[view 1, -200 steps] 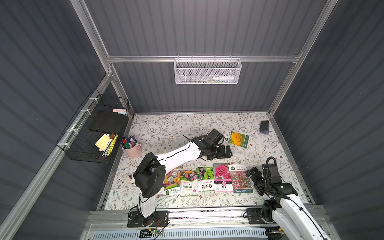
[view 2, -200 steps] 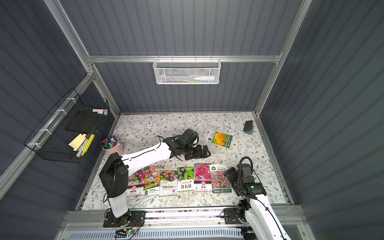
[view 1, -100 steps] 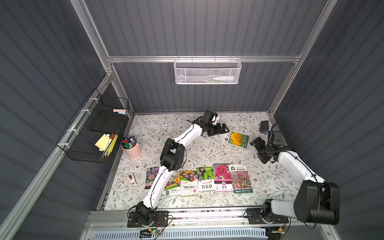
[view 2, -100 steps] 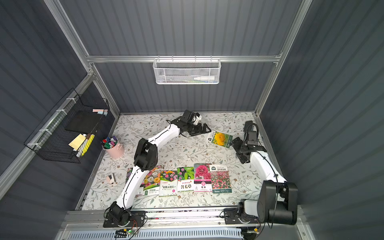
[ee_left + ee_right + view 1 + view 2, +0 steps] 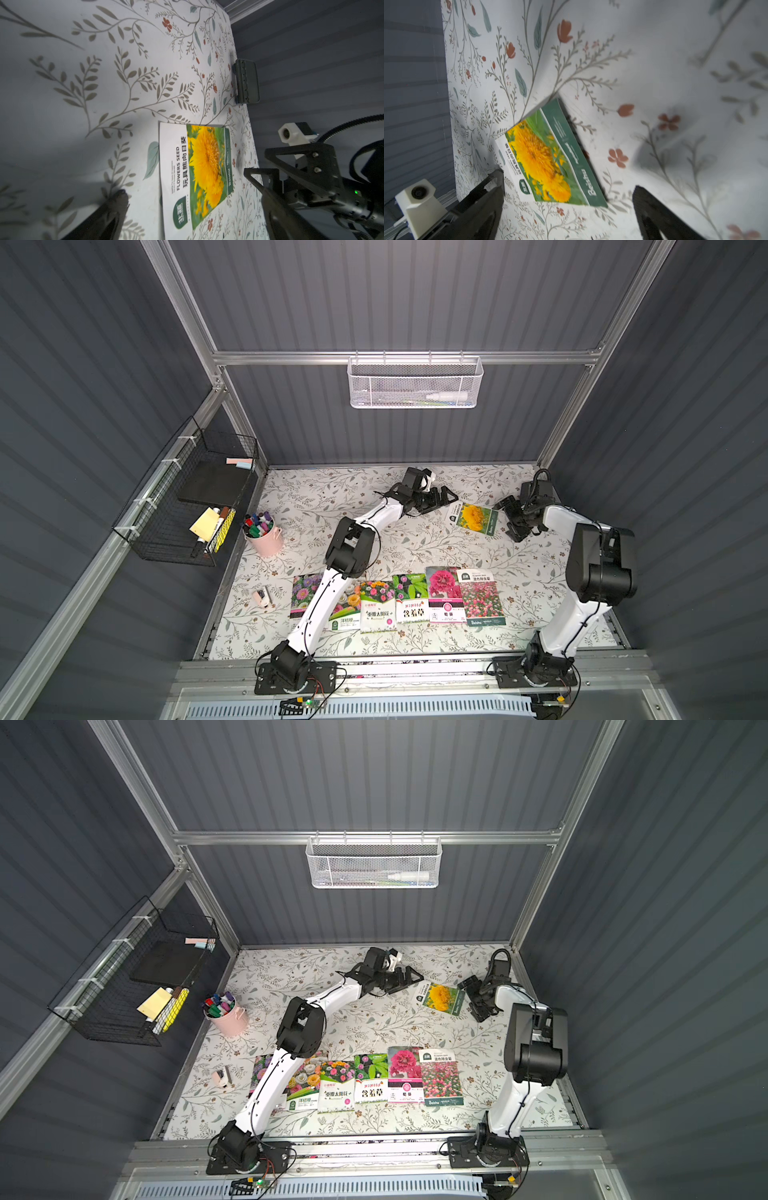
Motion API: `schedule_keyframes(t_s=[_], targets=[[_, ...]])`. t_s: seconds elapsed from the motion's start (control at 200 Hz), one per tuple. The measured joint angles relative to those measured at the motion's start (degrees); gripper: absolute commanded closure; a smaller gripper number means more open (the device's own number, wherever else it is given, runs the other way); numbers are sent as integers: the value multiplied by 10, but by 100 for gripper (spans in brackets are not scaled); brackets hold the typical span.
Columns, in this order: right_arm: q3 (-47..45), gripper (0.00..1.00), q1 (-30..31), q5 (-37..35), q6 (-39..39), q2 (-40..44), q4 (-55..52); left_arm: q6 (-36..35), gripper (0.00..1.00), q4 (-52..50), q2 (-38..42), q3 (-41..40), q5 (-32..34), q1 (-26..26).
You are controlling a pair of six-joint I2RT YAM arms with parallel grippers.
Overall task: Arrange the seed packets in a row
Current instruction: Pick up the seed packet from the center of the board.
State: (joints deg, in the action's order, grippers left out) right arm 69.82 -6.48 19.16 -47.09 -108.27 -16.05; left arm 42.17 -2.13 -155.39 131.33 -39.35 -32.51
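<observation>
Several seed packets (image 5: 482, 599) (image 5: 442, 1077) lie side by side in a row near the front edge, and my left arm crosses over the leftmost ones. One more seed packet, with a yellow flower (image 5: 473, 518) (image 5: 441, 997) (image 5: 203, 172) (image 5: 550, 164), lies apart at the back right, skewed. My left gripper (image 5: 449, 495) (image 5: 415, 975) (image 5: 192, 189) is open at that packet's white end, one fingertip close to its corner. My right gripper (image 5: 507, 520) (image 5: 469, 1000) (image 5: 569, 191) is open at the packet's green end. Neither holds anything.
A small dark block (image 5: 247, 81) lies by the right wall behind the yellow packet. A pink cup of markers (image 5: 264, 533) stands at the left, with a small white and pink object (image 5: 262, 596) nearer the front. Wire baskets hang on the left wall (image 5: 195, 497) and the back wall (image 5: 413, 383).
Both arms have stretched out to the back of the table, from the middle and the front right corner. The open grippers now flank the yellow packet. The packets have not moved.
</observation>
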Motion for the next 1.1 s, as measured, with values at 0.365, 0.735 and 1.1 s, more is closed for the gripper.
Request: schedule_keyframes(t_s=[0.365,0.735,1.1], targets=[[92,1,2,37,11,-95,16,99,1,67,-1,-29,-16,-43],[16,1,8,109,6,-71,118,195,47,101,-8,-48,-42,-54],[-51,1,-1,120,17,-10,87,180,100,56,4,-73,-50,-42]])
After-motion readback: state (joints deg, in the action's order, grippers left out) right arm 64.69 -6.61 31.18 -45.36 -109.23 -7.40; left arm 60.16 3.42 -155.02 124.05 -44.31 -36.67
